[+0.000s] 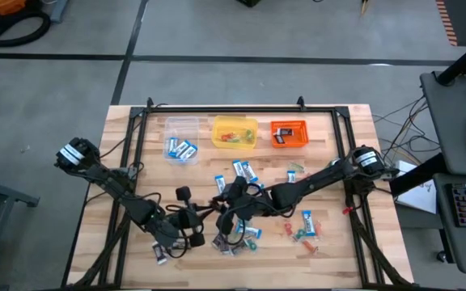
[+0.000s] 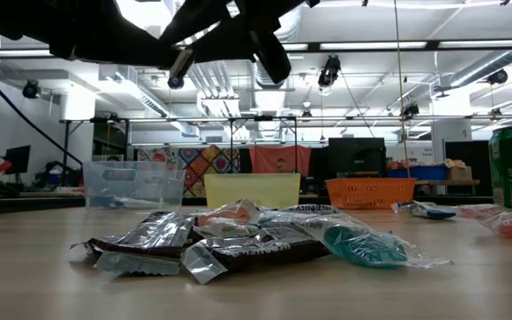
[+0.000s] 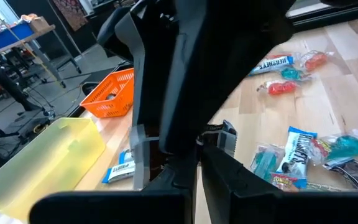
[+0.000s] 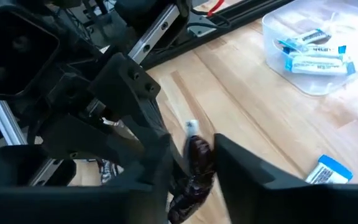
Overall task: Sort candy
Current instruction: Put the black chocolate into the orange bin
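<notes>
Looking down on the surface [image 1: 128,121], I see three tubs along the far edge and the candy [image 1: 245,230] scattered mid-front. My right gripper [image 4: 191,165] is nearest: a dark brown wrapper [image 4: 194,168] sits between its partly open fingers, long axis running along them, so I'd say it's pinching that. Left gripper [image 1: 191,218] holds the wrapper too, fully closed.

Pale matt wood table [image 1: 362,136], crinkly glossy foil candy [image 2: 238,240], clear and coloured plastic tubs [image 1: 233,132].
</notes>
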{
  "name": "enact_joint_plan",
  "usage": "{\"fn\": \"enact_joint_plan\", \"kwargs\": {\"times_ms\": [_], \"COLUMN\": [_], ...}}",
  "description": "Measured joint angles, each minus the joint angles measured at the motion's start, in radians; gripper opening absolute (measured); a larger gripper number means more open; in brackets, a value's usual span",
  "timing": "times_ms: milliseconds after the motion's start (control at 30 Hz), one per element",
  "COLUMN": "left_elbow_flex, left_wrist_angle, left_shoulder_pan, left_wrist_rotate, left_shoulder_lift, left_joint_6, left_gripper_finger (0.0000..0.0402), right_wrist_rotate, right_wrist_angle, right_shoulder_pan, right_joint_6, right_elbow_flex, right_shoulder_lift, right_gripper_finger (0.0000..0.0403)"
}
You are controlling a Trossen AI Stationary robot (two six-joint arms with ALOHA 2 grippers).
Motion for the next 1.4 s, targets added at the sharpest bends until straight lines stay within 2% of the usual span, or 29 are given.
{"fn": "enact_joint_plan", "kwargs": {"times_ms": [133, 233, 333, 500, 600, 833, 900, 967, 1033, 1100, 1200, 1300, 1400], "left_elbow_flex": [0.002, 0.013, 0.016, 0.017, 0.02, 0.02, 0.019, 0.019, 0.019, 0.019, 0.019, 0.019, 0.019], "left_wrist_angle": [0.01, 0.01, 0.011, 0.013, 0.021, 0.005, -0.006, -0.014, -0.026, -0.049, -0.065, -0.069, -0.072], "left_shoulder_pan": [0.001, -0.001, 0.0, 0.0, 0.0, 0.0, 0.0, -0.001, -0.001, -0.001, 0.0, 0.0, 0.0], "left_wrist_rotate": [0.008, 0.008, 0.012, 0.012, 0.005, 0.006, 0.007, 0.009, 0.024, 0.048, 0.066, 0.066, 0.066], "left_shoulder_lift": [-0.004, -0.004, -0.004, -0.01, -0.02, -0.038, -0.042, -0.047, -0.047, -0.047, -0.043, -0.04, -0.04], "left_joint_6": [-0.018, -0.025, -0.025, -0.036, -0.042, -0.063, -0.063, -0.065, -0.078, -0.102, -0.149, -0.161, -0.161], "left_gripper_finger": [0.0, 0.0001, 0.0012, 0.006, 0.0095, 0.0155, 0.0163, 0.0166, 0.0167, 0.0166, 0.0163, 0.0161, 0.016], "right_wrist_rotate": [-0.033, -0.092, -0.093, -0.092, -0.096, -0.087, -0.036, 0.089, 0.254, 0.361, 0.368, 0.353, 0.25], "right_wrist_angle": [0.004, 0.007, 0.004, -0.022, -0.07, -0.278, -0.407, -0.586, -0.807, -1.007, -1.161, -1.112, -1.013], "right_shoulder_pan": [-0.017, -0.024, -0.023, -0.024, -0.036, -0.107, -0.131, -0.159, -0.207, -0.287, -0.436, -0.575, -0.68], "right_joint_6": [-0.02, -0.029, -0.074, -0.162, -0.158, -0.105, -0.138, -0.161, -0.138, -0.036, 0.118, 0.133, 0.059], "right_elbow_flex": [-0.002, -0.002, -0.002, -0.002, -0.004, -0.003, -0.003, -0.004, -0.003, -0.006, -0.043, -0.097, -0.136], "right_shoulder_lift": [0.003, -0.003, -0.008, -0.017, -0.023, -0.068, -0.082, -0.112, -0.147, -0.171, -0.197, -0.209, -0.205], "right_gripper_finger": [0.0023, 0.0018, 0.0016, 0.0015, 0.0014, 0.0013, 0.0013, 0.0013, 0.0013, 0.0013, 0.0013, 0.0014, 0.0029]}}
